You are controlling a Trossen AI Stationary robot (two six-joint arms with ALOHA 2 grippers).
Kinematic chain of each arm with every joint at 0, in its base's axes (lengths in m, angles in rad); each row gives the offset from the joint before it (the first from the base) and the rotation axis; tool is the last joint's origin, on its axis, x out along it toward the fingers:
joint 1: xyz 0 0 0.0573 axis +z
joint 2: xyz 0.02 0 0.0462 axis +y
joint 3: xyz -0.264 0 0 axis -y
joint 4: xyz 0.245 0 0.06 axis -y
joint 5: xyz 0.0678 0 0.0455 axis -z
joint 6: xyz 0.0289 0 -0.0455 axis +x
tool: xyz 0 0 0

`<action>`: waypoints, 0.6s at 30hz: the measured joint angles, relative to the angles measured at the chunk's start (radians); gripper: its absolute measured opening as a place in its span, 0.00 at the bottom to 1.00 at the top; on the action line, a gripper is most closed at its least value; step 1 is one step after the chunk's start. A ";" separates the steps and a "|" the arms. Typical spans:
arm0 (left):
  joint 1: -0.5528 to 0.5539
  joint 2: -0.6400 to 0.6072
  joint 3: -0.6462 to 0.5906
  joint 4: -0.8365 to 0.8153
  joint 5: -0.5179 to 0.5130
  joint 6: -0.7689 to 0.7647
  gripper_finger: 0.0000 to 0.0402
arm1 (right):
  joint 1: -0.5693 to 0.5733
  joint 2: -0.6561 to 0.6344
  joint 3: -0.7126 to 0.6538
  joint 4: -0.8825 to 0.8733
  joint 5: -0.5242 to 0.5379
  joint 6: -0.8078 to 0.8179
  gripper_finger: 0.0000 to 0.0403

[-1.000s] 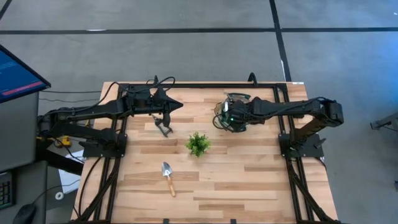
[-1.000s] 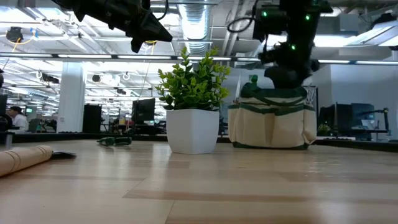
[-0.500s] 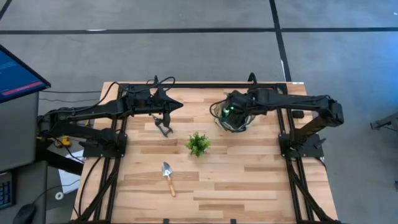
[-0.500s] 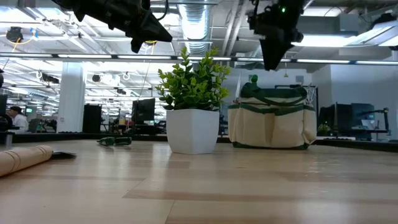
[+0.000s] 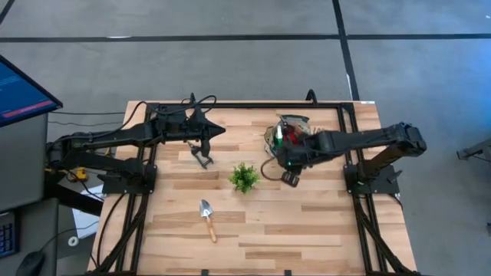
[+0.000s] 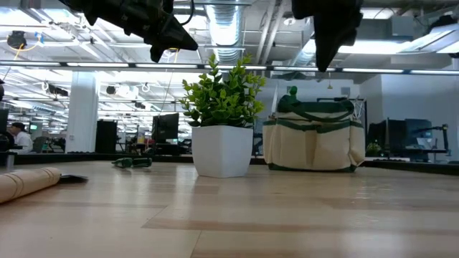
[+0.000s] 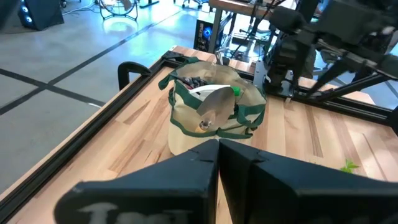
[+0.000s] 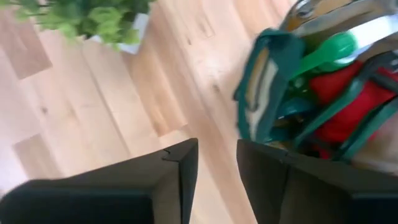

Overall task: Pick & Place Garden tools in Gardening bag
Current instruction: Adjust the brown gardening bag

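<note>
My right gripper hung empty, fingers narrowly parted, at the gardening bag's six o'clock, clearing it; my left gripper waited shut.

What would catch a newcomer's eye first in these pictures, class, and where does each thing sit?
The gardening bag at the table's far right, stuffed with red gloves and a green spray bottle, draws the eye first; the right tool hangs empty just in front of it. The small leafy plant stands mid-table, with a wooden-handled trowel lying alone nearer the front and pruning shears below the left tool.
</note>
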 joint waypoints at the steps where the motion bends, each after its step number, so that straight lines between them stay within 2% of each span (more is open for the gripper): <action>1: 0.000 0.000 0.000 0.000 0.000 0.000 0.00 | 0.016 0.000 0.000 0.000 0.001 0.021 0.25; 3: 0.000 0.000 0.000 0.000 0.000 0.000 0.00 | 0.047 0.000 0.000 0.002 0.024 0.057 0.25; 8: 0.000 0.000 0.000 0.000 0.000 0.000 0.00 | 0.103 0.000 0.000 0.055 0.211 0.090 0.24; 10: 0.000 0.000 0.000 0.000 0.000 0.000 0.00 | 0.094 0.000 0.000 0.070 0.247 0.101 0.24; 15: 0.000 0.000 0.000 0.000 0.000 0.000 0.00 | 0.019 0.008 -0.006 0.090 0.233 0.117 0.24; 18: 0.000 0.000 0.000 -0.001 0.000 0.000 0.00 | -0.030 0.014 -0.040 0.115 0.179 0.116 0.24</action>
